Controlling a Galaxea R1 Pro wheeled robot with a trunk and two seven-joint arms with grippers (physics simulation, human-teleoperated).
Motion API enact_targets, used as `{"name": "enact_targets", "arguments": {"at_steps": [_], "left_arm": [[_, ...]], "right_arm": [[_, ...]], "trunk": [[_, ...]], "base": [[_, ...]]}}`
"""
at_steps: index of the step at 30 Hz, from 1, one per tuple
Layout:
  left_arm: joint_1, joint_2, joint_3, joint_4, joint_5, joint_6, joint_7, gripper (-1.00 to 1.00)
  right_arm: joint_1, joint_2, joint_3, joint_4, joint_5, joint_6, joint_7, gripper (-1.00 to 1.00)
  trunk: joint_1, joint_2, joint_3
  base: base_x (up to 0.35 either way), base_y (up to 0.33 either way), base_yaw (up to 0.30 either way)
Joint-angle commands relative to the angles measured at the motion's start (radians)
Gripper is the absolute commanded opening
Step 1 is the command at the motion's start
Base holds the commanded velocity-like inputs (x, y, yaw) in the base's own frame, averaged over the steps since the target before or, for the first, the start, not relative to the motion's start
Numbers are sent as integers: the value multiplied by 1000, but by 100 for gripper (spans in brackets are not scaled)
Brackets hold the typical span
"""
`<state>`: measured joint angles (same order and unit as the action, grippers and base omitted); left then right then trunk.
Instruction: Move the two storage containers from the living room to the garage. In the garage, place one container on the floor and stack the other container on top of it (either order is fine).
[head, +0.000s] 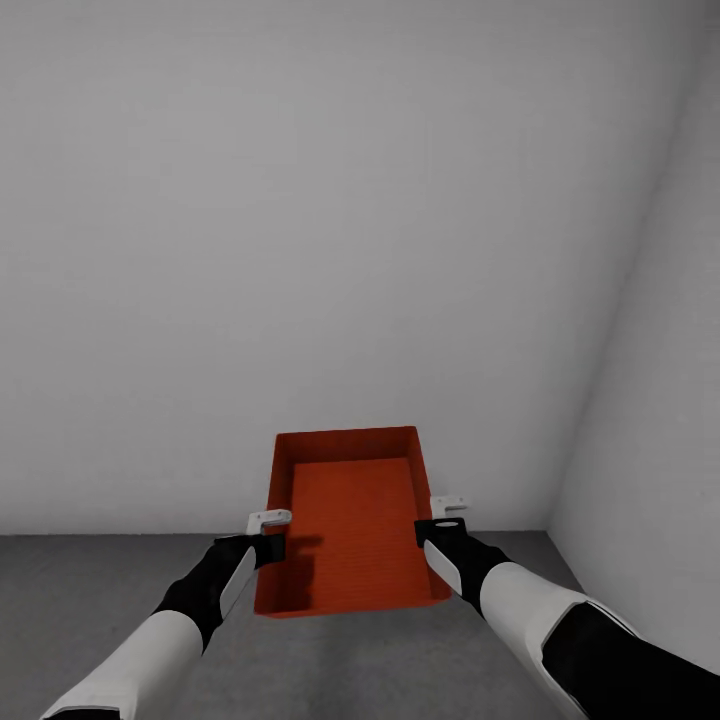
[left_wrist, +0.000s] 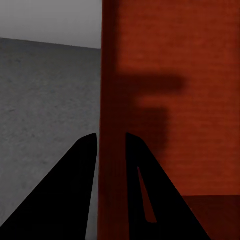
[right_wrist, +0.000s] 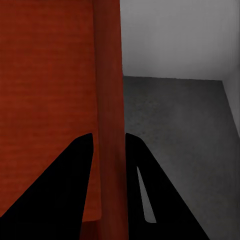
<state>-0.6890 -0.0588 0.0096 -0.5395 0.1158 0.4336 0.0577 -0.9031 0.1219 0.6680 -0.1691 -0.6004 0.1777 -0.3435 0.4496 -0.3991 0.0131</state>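
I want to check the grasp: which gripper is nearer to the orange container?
Neither: the left gripper clamps the container's left wall, and the right gripper clamps its right wall, both touching.

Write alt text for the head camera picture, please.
Two robot arms hold an empty orange-red storage container by its side walls, left gripper and right gripper, above a dark grey floor in a corner of pale grey walls.

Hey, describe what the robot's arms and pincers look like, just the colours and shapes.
Both arms have white shells with black sections toward the wrist and again near the elbow. The left pincer and right pincer end in small pale grey, bracket-like tips in the head view. In the wrist views the fingers show as flat black tapering wedges. No cables or markings show.
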Motion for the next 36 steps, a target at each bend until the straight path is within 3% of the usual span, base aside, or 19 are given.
{"name": "enact_targets", "arguments": {"at_steps": [1, 36], "left_arm": [[0, -1, -4, 0, 13, 5, 11, -100], [0, -1, -4, -3, 13, 5, 11, -100]], "right_arm": [[0, 0, 16, -4, -2, 6, -7, -100], [0, -1, 16, -4, -4, 6, -6, -100]], "trunk": [[0, -1, 0], [0, -1, -8]], "base": [[14, 0, -5], [1, 0, 0]]}}
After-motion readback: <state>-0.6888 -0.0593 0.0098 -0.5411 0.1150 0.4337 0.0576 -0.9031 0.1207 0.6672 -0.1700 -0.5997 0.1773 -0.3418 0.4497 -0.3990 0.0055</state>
